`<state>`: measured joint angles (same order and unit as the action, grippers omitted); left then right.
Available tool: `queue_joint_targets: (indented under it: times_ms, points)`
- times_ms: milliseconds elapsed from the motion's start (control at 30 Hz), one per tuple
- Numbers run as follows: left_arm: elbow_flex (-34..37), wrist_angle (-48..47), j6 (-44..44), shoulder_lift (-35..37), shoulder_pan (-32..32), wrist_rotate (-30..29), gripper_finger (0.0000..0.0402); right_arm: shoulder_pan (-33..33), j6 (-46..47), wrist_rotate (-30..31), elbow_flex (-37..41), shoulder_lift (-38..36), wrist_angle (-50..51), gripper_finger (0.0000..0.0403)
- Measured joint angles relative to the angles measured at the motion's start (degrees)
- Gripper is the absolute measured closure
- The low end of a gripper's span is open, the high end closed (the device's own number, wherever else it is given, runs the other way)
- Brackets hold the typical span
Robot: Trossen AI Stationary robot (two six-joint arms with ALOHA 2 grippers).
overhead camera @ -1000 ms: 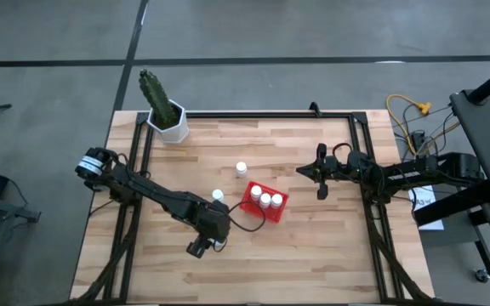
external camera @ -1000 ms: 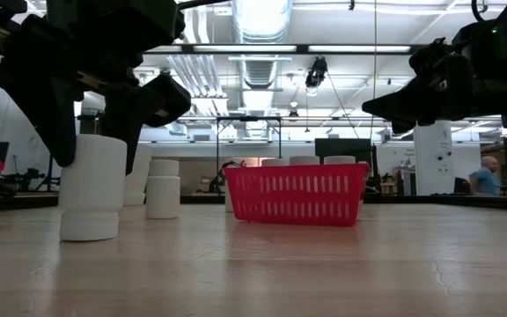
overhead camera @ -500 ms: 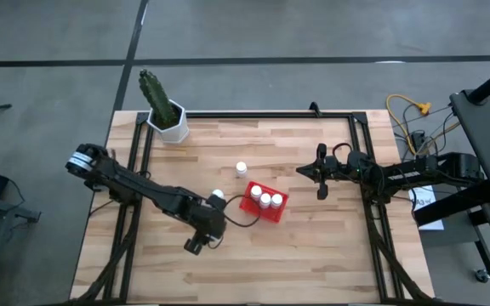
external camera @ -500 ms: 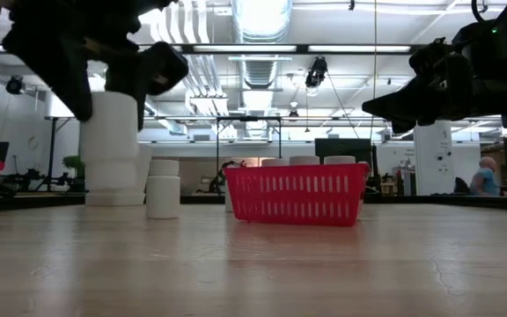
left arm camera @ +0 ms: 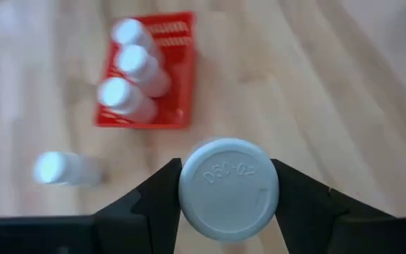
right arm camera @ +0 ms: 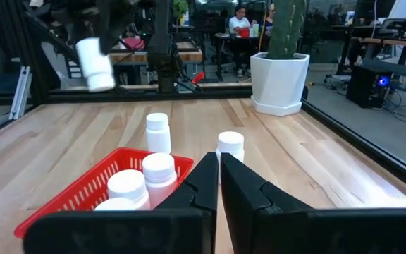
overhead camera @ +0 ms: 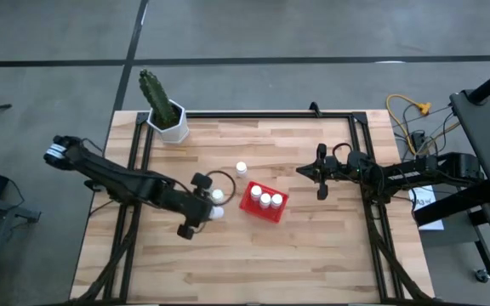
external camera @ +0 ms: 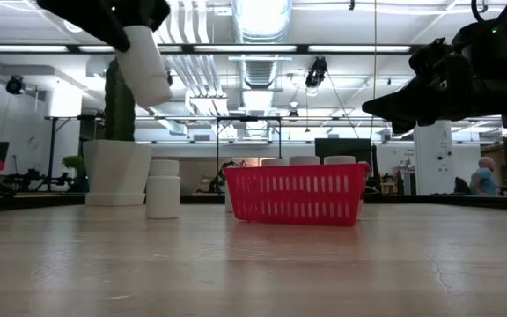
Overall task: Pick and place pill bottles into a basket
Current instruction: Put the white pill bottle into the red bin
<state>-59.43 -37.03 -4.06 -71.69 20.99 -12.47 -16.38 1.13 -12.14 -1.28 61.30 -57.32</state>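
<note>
The left tool point(overhead camera: 212, 204) grips a pill bottle point(left arm camera: 228, 186) by its sides, lifted clear of the worktop point(overhead camera: 313, 246), at nine o'clock from the red basket point(overhead camera: 251, 204). Three bottles point(overhead camera: 265, 200) stand inside the basket. Two more point(overhead camera: 242, 168) stand at eleven o'clock. The right tool point(overhead camera: 320, 172), clenched empty, hovers at two o'clock.

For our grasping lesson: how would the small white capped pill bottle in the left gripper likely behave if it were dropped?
The white pill bottle looks like rigid plastic, so it would probably bounce rather than break. Being round, it would likely roll on the wooden table.
</note>
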Motion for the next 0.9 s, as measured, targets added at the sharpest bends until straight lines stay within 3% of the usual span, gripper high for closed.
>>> queue_joint_targets:
  times_ms: [333,667,900]
  points:
    - [2.4,2.6,-4.3,5.5,0.0,-12.2,0.0226,0.0,0.2,0.0,-0.6,0.0,-0.2,0.0394]
    - [7.3,15.7,-13.5,9.2,0.0,-15.5,0.0226,2.0,0.0,0.0,-3.4,0.0,-0.3,0.0394]
    - [12.2,26.6,-18.6,14.2,0.0,-17.9,0.0226,3.8,-5.6,0.2,-5.4,0.0,-0.5,0.0394]
